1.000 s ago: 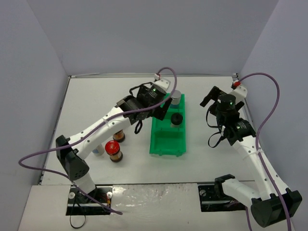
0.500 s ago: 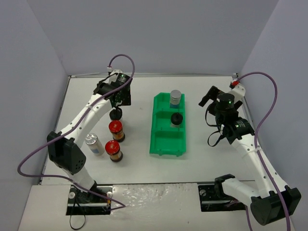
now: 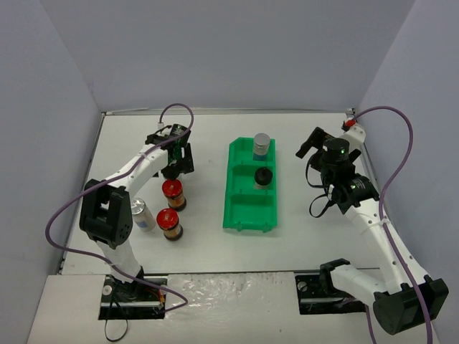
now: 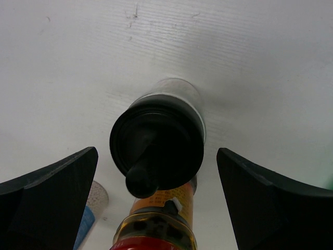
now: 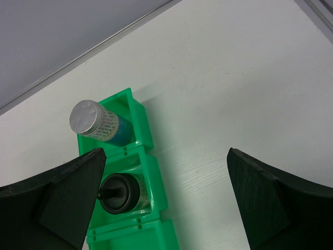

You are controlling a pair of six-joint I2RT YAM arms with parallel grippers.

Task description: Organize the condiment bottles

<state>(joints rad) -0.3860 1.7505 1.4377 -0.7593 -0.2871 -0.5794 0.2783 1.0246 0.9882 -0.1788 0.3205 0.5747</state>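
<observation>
Silver-capped, one pale jar (image 3: 141,213) stands on the desk (image 3: 301,236) near-left of the left tool (image 4: 156,156); a red-capped jar (image 3: 173,192) and its twin (image 3: 170,223) stand to its right. That tool is spread around an upright black-capped jar (image 4: 158,138), touching neither finger. Ahead of the right tool (image 5: 166,151), spread and empty, a green bin (image 5: 156,190) holds a silver-capped jar (image 5: 96,122) in its far compartment, a black-capped one (image 5: 118,194) in the middle.

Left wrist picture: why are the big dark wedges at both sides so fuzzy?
Left wrist view: those are the left arm's black fingers, too near the lens to focus; the black-capped cylindrical jar between them looks sharp. Right wrist view: right arm's fingers equally soft, green divided plastic bin sharp.
</observation>
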